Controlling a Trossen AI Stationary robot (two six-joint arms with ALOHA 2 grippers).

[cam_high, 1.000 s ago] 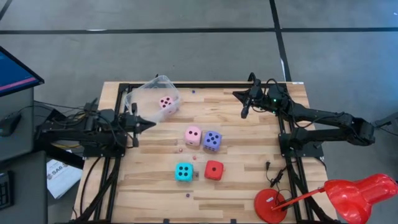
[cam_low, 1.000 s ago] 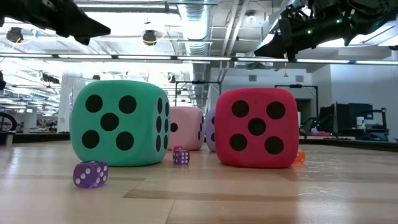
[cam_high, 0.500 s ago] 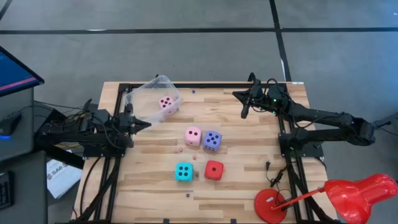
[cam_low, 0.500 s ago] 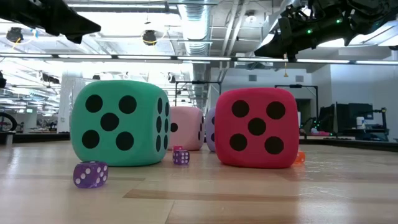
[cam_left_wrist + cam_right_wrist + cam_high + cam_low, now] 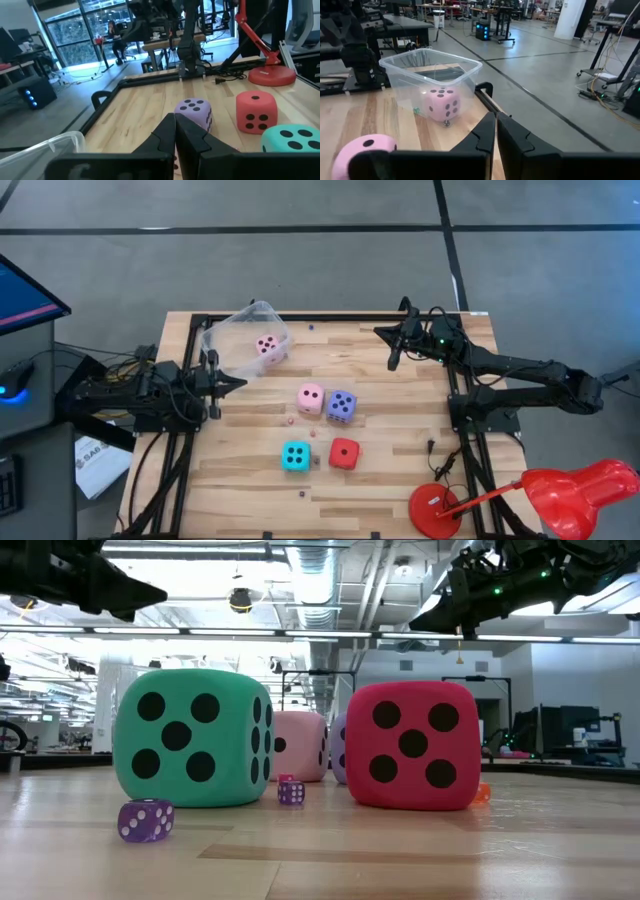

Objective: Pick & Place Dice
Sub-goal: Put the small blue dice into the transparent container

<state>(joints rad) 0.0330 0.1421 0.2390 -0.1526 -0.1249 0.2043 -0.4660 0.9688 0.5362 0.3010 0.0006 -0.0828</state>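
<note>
Counting five large dice [image 5: 310,397], one apparently inside the tub [image 5: 245,337]; both arms' fingers pressed together.

A: Any writing to read?

B: Only a white sheet [image 5: 95,460] at the left of the high view. It carries a dark printed mark, too small to make out.

A: Numbers?

B: Just pips. In the low view, the cyan die [image 5: 190,737] faces the camera with five, and so does the red die [image 5: 412,745]. From above, the cyan die's top shows four and the red die's top shows one.
</note>
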